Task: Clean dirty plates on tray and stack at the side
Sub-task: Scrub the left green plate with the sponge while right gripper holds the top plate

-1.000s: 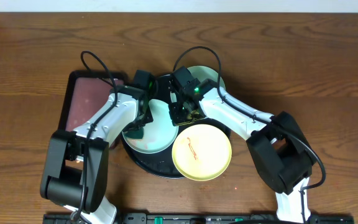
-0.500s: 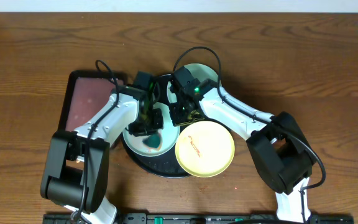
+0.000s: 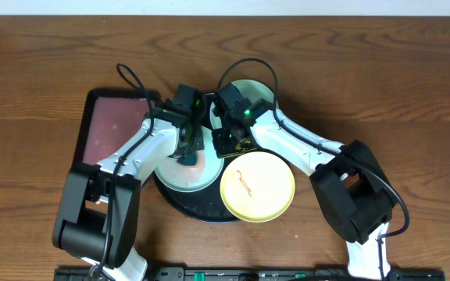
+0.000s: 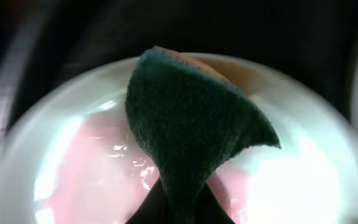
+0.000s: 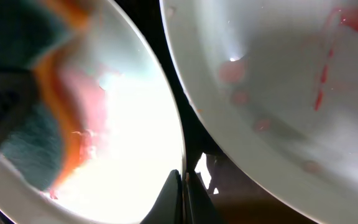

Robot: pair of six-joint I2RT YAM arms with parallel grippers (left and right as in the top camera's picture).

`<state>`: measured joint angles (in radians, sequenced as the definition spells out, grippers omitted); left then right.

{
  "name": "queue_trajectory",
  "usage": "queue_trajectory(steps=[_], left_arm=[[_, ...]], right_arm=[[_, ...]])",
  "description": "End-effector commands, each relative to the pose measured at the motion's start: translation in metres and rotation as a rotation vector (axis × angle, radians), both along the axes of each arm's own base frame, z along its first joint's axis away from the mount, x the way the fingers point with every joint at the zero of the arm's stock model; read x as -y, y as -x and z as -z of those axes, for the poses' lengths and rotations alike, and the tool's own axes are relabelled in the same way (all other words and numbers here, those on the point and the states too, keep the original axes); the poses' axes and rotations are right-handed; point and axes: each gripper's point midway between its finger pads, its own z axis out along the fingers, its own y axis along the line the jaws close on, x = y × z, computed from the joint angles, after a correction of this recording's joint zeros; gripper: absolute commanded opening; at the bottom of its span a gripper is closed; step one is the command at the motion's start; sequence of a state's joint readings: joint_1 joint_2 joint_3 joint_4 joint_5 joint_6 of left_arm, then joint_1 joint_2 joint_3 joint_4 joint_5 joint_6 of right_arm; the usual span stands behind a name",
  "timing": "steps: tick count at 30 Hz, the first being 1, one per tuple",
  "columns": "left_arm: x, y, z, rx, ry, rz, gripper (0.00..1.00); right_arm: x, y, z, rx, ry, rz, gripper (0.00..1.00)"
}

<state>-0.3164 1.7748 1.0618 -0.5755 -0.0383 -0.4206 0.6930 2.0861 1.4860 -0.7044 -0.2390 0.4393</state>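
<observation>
From overhead, a brown wooden surface (image 3: 381, 70) runs back to a pale wall (image 3: 225, 6). On it a round black tray (image 3: 201, 212) carries a mint plate (image 3: 170, 176) and a red-smeared yellow plate (image 3: 260, 191); a rear mint plate (image 3: 260, 92) lies behind. The left gripper (image 3: 190, 154) is over the mint plate, the right gripper (image 3: 230, 144) just beside it. At the left wrist, the gripper clamps a green sponge (image 4: 191, 130) above pink smears. At the right wrist, closed fingers (image 5: 169, 205) seem to pinch the mint plate's rim.
</observation>
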Motion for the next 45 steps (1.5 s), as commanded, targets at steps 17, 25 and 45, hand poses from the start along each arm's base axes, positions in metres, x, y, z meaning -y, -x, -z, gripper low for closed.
queue_trajectory(steps=[17, 25, 45], left_arm=[[0.05, 0.071, 0.001, -0.28, 0.322, 0.405, 0.08], [0.043, 0.023, 0.004, -0.09, 0.22, 0.379, 0.07], [-0.007, 0.068, 0.01, -0.301, -0.012, 0.334, 0.07]], right_arm=[[-0.004, -0.006, -0.003, 0.009, -0.02, -0.007, 0.01], [-0.003, -0.005, -0.003, 0.007, -0.018, -0.007, 0.01], [-0.004, -0.006, -0.003, 0.009, -0.02, -0.007, 0.01]])
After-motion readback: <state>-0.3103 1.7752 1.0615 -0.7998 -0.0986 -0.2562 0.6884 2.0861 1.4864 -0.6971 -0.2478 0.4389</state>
